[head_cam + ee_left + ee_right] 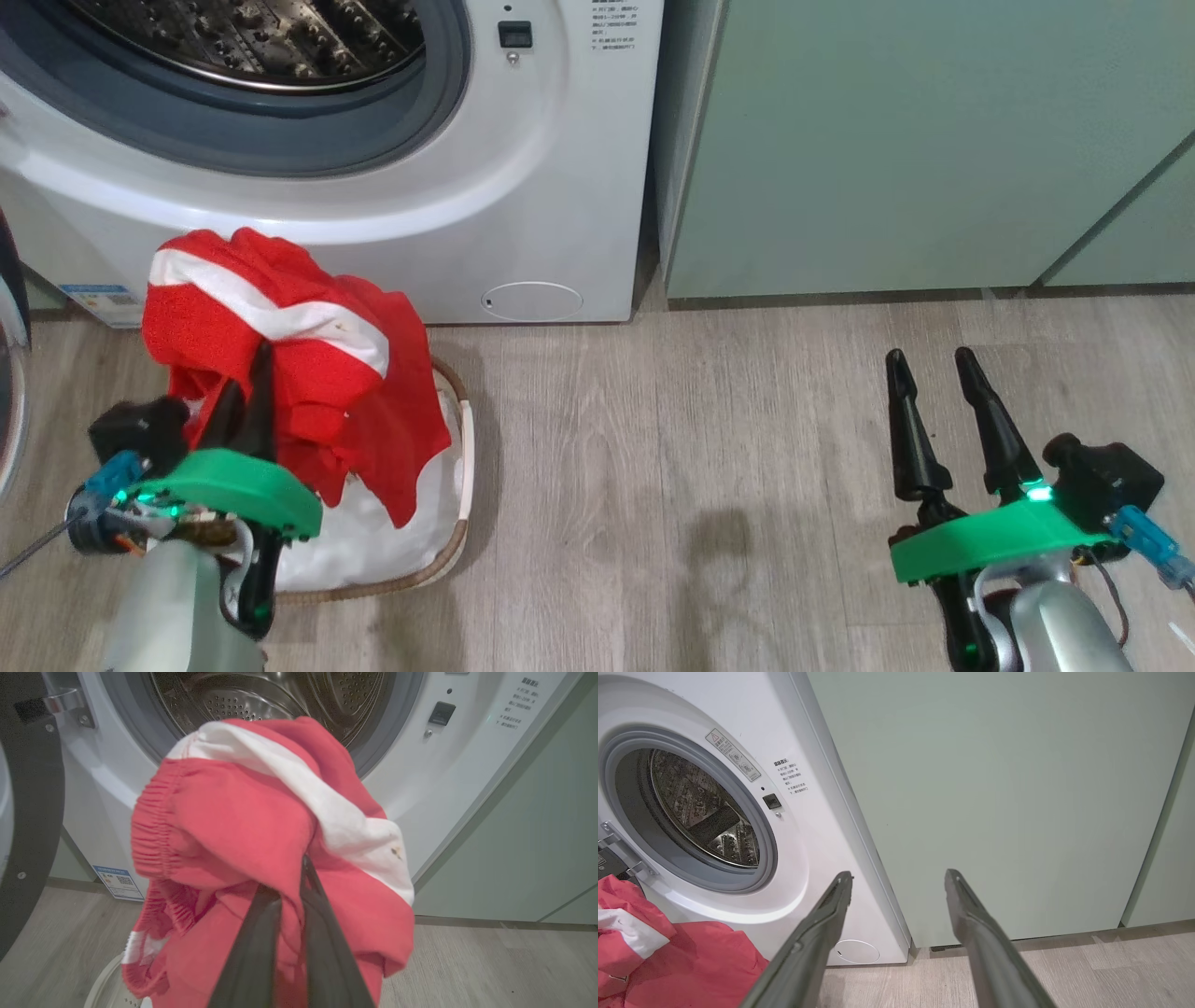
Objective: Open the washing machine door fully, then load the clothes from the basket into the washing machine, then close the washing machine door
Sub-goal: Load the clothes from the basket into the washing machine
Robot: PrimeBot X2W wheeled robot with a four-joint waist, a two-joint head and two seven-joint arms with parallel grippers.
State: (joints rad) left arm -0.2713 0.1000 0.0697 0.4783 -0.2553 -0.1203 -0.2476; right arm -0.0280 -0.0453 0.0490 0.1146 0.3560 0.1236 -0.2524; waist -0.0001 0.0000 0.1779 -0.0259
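My left gripper (261,359) is shut on the red clothes (289,364), a red garment with a white stripe, held up above the basket (462,467). In the left wrist view the clothes (261,830) bunch around my left gripper (303,865) just below the drum opening. The washing machine (523,187) stands behind with its porthole uncovered. The washing machine door (28,812) hangs swung out at the left, black rim showing. My right gripper (929,359) is open over bare floor at the right, with nothing between its fingers; its fingers (831,905) point at the pale green cabinets.
Pale green cabinets (934,140) stand right of the machine. Wood-look floor (700,448) lies between the basket and my right arm. A white sheet (373,541) lines the basket. A small round flap (532,301) sits low on the machine's front.
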